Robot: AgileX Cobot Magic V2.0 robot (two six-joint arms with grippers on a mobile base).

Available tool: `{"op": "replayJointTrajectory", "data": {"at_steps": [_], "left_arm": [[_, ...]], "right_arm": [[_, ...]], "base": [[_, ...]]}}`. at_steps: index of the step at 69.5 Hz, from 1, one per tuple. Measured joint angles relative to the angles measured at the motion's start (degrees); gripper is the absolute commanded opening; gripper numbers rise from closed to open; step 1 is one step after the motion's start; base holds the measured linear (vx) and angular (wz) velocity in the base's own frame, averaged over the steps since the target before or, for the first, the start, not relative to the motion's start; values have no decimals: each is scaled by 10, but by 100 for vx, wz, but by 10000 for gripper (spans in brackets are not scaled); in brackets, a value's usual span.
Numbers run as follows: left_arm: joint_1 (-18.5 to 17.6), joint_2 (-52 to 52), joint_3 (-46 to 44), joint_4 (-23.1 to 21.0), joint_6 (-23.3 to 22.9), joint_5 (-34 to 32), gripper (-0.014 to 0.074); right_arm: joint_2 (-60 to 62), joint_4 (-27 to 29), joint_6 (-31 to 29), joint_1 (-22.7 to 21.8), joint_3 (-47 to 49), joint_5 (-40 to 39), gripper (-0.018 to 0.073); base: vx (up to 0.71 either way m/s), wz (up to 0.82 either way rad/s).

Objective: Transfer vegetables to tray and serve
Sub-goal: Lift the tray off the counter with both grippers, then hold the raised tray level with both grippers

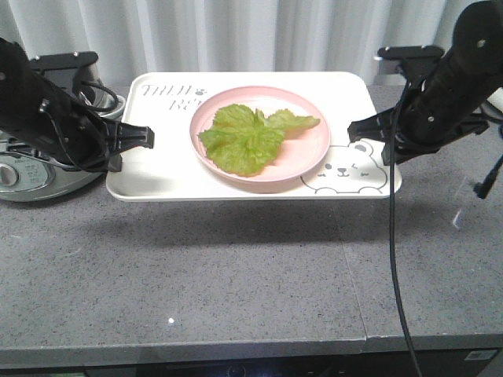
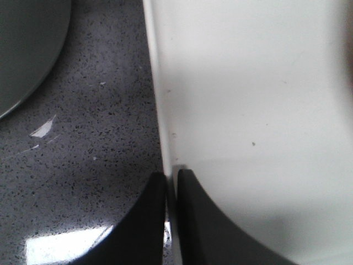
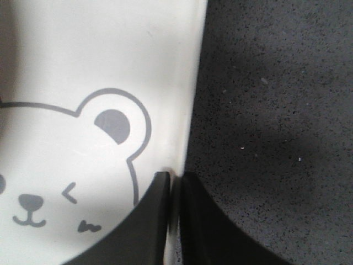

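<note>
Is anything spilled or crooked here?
Nothing stands out. The lettuce leaf lies on the pink plate, the plate sits on the tray, and the left gripper and right gripper pinch opposite tray edges, roughly level.

This looks like a kitchen, at home or set up as one. A grey speckled stone countertop has a round silver cooker at its left end. A lettuce leaf lies on a pink plate on a tray, and a pale curtain hangs behind.
</note>
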State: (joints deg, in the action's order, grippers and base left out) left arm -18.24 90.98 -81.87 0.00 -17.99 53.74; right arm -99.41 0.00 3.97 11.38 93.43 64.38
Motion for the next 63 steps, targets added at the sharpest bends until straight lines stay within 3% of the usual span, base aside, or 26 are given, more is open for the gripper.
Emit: {"op": "replayJointTrajectory", "data": {"at_steps": [63], "left_arm": [[0,-11,0,-5,1,10,-8]], "right_arm": [[21,4,4,0,0,6,-4]], "base": [[0,0]]}}
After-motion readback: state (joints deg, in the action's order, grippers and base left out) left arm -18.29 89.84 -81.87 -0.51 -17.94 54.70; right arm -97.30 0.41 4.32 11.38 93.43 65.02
